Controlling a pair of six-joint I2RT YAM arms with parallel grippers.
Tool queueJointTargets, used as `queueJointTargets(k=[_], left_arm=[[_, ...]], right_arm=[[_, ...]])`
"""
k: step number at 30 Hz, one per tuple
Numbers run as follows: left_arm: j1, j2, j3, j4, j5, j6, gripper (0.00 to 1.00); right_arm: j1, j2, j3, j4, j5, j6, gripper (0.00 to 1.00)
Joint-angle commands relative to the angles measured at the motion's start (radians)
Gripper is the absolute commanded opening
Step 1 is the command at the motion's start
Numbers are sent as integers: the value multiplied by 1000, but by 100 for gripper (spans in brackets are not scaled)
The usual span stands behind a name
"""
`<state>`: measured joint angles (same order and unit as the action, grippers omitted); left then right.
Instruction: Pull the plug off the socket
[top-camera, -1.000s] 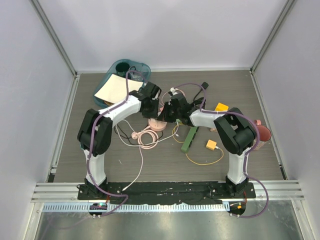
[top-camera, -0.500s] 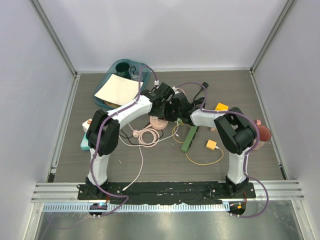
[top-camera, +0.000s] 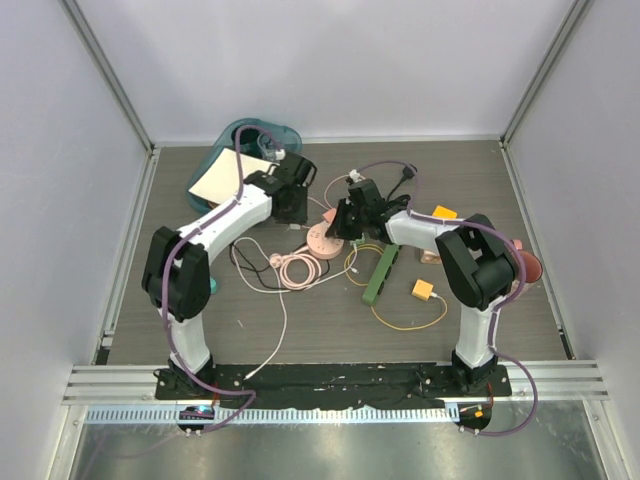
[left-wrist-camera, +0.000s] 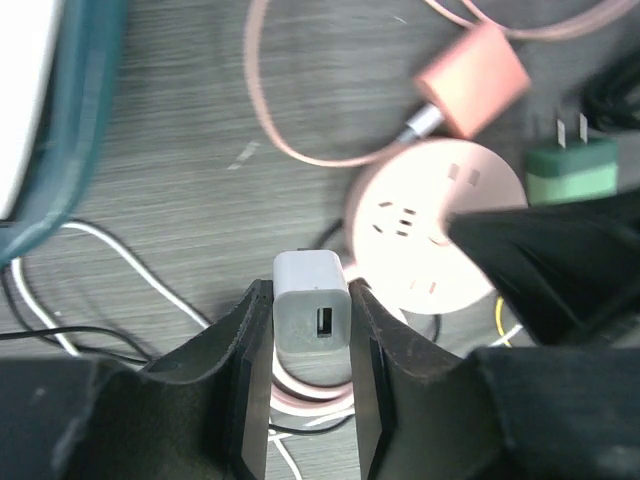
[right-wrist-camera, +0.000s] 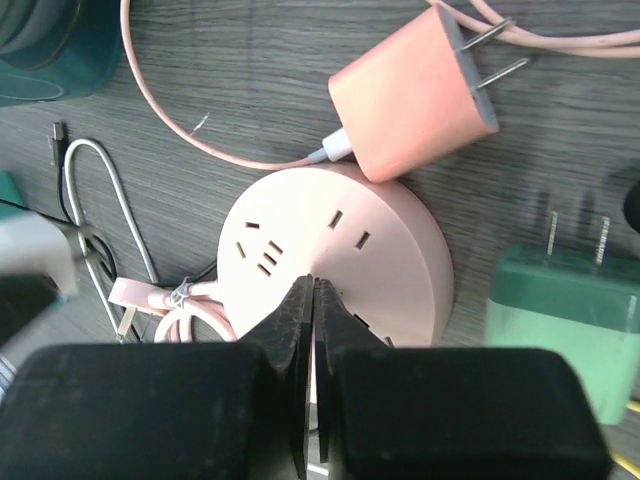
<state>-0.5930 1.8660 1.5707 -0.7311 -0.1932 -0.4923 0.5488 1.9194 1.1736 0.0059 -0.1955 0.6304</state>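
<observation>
Robot lab cell, white panel walls (top-camera: 320, 60), aluminium frame (top-camera: 112, 80)

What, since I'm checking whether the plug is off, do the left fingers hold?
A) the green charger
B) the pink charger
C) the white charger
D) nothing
C: the left wrist view shows the white charger clamped between the left fingers, no longer plugged into the socket.

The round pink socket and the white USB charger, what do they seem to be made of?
Round pink socket: probably moulded plastic with a matte finish; even colour, clean-cut slots, no glare. White USB charger: likely plastic too, smooth and perhaps slightly glossy; rounded edges and a soft sheen.
</observation>
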Motion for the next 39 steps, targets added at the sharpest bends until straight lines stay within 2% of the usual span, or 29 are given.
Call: queueJointTargets(k=[1,6,7,10,11,14,16,18,19,21,22,25,30,33,39], left_arm=[[62,-38,-8,56,67,-3,38],[71,-24,28,45,64,20,55],[71,-30,29,44,61,20,63],[73,-48,55,13,38,17,76],[71,-53,66,-5,22,11,78],[75,-90,106,-128,-147,-56,84],[82,-125,135,-261,-298,-103,84],[111,-177,126,-365,-380,-175,83],[127,-198,117,-393,-417,-195,82],[186,-253,59,-450,-434,-236,81],[231,-310,33,-461,-433,-245,81],[307,-443,-87,-464,-430,-253,79],[366,-559,-273,-426,-445,-241,80],[413,-556,-330,-387,-358,-238,79],[417,-493,-366,-355,-296,-279,74]], right_arm=[[-15,-77,41,-158,53,-40,10],[-13,-171,43,-168,70,-31,21],[-13,-193,43,-175,73,-35,23],[-12,-229,40,-195,82,-38,33],[-6,-238,38,-196,84,-40,37],[26,-278,35,-210,103,-58,45],[48,-310,26,-211,122,-66,51],[77,-330,12,-181,127,-67,56],[85,-338,-2,-169,122,-66,63],[120,-355,-18,-130,125,-69,70],[132,-356,-20,-120,126,-64,78],[164,-355,-20,-109,130,-58,88],[183,-367,-55,-76,131,-47,90],[186,-375,-66,-76,134,-51,90],[188,-376,-74,-80,142,-60,90]])
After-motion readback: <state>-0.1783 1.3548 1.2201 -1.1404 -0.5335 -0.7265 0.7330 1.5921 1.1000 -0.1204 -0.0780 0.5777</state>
